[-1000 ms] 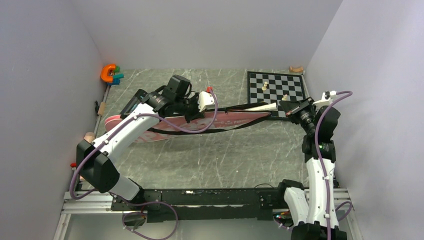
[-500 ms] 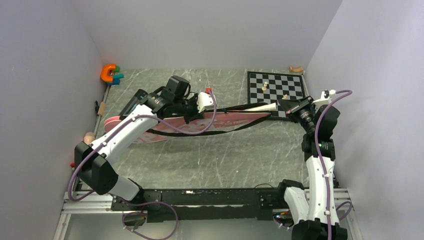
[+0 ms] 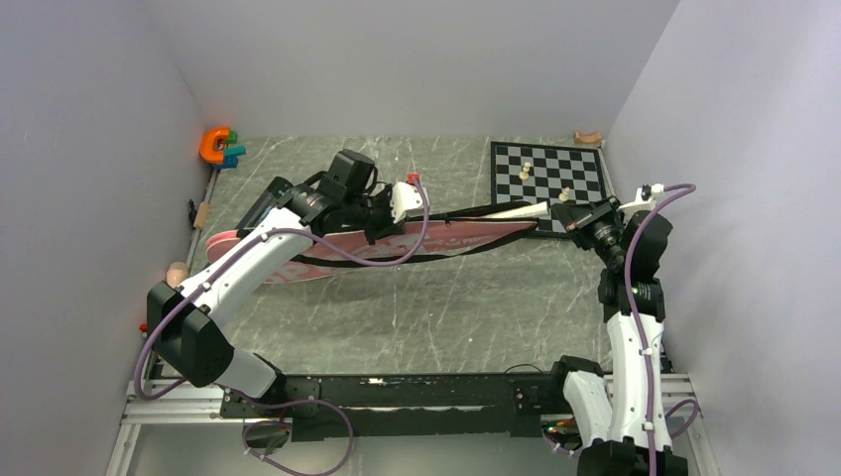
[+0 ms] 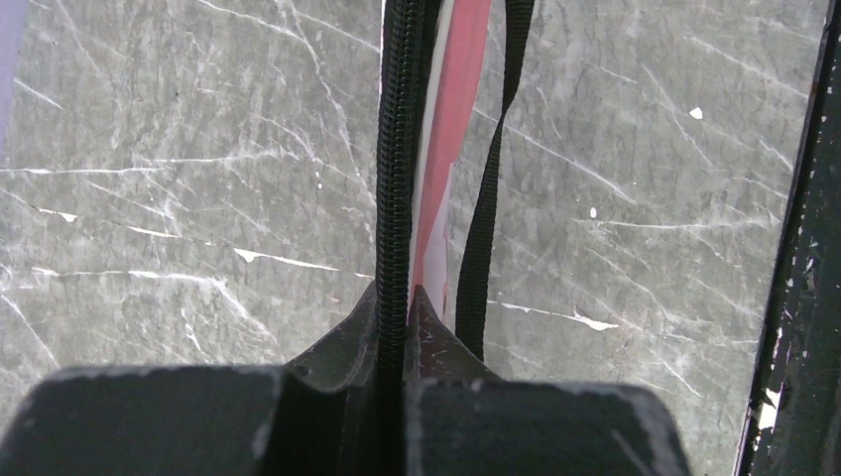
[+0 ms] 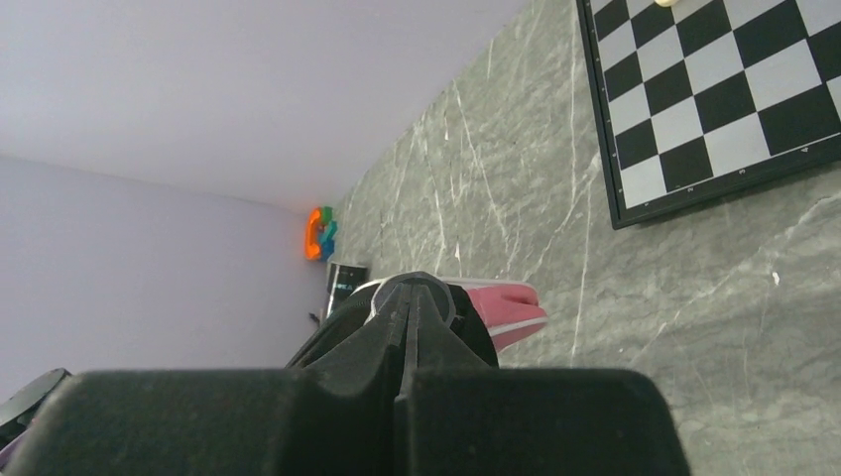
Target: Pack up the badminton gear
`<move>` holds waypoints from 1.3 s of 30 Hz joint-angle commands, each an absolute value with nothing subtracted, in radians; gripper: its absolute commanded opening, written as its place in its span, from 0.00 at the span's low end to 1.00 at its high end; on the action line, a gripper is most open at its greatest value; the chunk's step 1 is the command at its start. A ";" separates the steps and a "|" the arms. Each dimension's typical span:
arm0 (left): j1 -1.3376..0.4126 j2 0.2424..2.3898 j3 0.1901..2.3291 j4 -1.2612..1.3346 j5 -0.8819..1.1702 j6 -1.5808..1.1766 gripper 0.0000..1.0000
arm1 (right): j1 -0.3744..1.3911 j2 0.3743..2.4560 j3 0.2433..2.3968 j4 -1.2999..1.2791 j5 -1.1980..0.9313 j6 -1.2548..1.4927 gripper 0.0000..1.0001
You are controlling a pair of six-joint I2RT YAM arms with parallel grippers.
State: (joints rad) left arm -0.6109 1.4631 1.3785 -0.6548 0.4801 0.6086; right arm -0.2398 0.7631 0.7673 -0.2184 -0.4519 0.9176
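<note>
Pink racket bag (image 3: 466, 236) spans the table (image 3: 476, 307) between 2 grippers: left gripper (image 4: 397, 302) pinches its zip seam (image 4: 399, 149), right gripper (image 5: 412, 290) is fully closed at the narrow end. Soft, light fabric likely sags; grip the seam.

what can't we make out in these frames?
- Racket bag contents: all views, pink fabric covers all but a white handle.
- Bag's left end: top view, left arm lies over it.
- What the shut right pincer pinches: right wrist view, its own fingers block it; too small in top view.
- Chess pieces: top view, too small to name.
- Chessboard: right wrist view, cut off by the frame edges.
</note>
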 commanded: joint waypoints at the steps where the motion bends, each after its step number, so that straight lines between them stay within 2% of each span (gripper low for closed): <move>1: -0.610 1.409 1.402 -0.580 0.489 0.611 0.00 | -0.242 0.758 0.758 -0.202 -0.471 0.929 0.00; 11: -0.611 1.429 1.427 -0.585 0.497 0.606 0.00 | -0.195 0.781 0.761 -0.177 -0.505 0.923 0.00; 19: -0.610 1.432 1.433 -0.587 0.498 0.607 0.00 | -0.046 0.807 0.753 -0.181 -0.410 0.917 0.00; 27: -0.611 1.418 1.414 -0.581 0.499 0.611 0.00 | -0.005 0.829 0.750 -0.164 -0.373 0.921 0.00; 35: -0.610 1.406 1.397 -0.577 0.495 0.615 0.00 | 0.017 0.832 0.931 -0.363 -0.271 0.771 0.00; 39: -0.611 1.399 1.394 -0.577 0.497 0.617 0.00 | 0.017 0.829 0.976 -0.410 -0.228 0.726 0.21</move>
State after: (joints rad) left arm -0.6083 1.4628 1.3781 -0.6559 0.4732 0.6090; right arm 0.0128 0.8352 0.9058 -0.3500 -0.2878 0.8028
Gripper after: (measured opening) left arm 0.073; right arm 0.123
